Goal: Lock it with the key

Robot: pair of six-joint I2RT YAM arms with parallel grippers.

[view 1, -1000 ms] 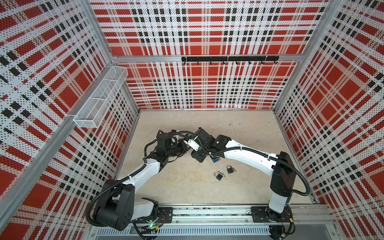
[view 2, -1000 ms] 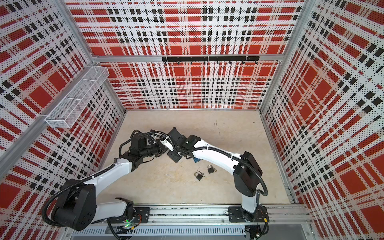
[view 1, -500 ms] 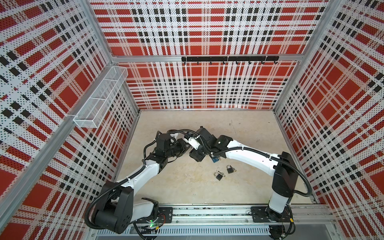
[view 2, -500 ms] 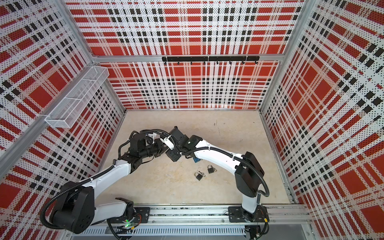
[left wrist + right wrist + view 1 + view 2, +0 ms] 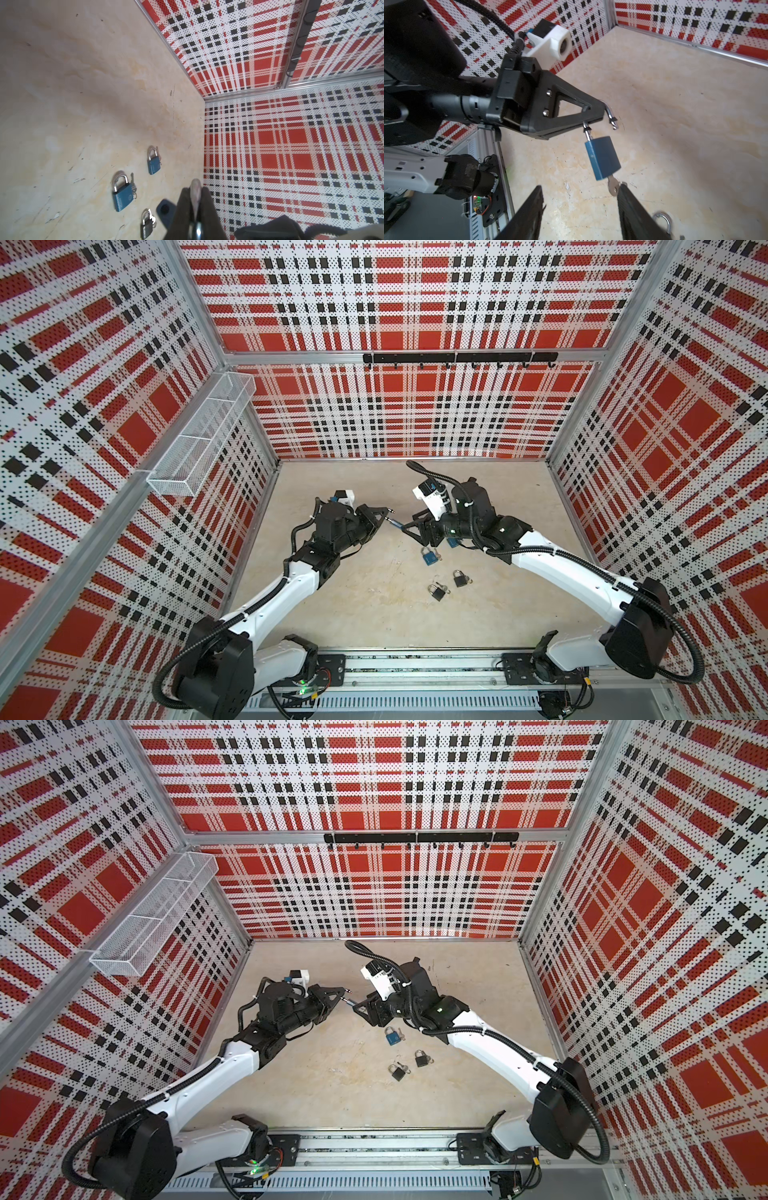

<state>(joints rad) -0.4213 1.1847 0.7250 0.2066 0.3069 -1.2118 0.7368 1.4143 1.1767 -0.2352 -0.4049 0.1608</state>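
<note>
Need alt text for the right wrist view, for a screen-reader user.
The left gripper pinches the open shackle of a blue padlock, held over the beige table with a key in its base. The right gripper stands open in the foreground, one finger beside the key.

Legible text: none in any view.
Blue rectangular metal padlock lying flat (image 5: pixel 122 199): faint stamped line and round emblem on the body, too small to read.
Black rectangular metal padlock (image 5: pixel 146 228): pale marking along the body, illegible.
Hanging blue metal padlock (image 5: pixel 602 158): nothing legible on the faces shown.
</note>
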